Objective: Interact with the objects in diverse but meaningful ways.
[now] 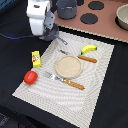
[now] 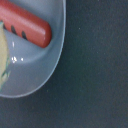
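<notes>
The claw point(image 1: 49, 33) is hovering over the grey pan point(image 1: 54, 36) at the far left of the placemat point(image 1: 95, 85); its opening cannot be told. The sausage point(image 2: 26, 26) is lying in the pan and, judging by this, would be kept in by the raised sides if nudged.

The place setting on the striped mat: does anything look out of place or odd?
Mostly tidy: tan round plate centred, wooden-handled fork and wooden-handled knife either side. Oddly, the reddish-brown sausage lies in the small grey pan off the mat's corner, under the arm, not on the plate.
</notes>
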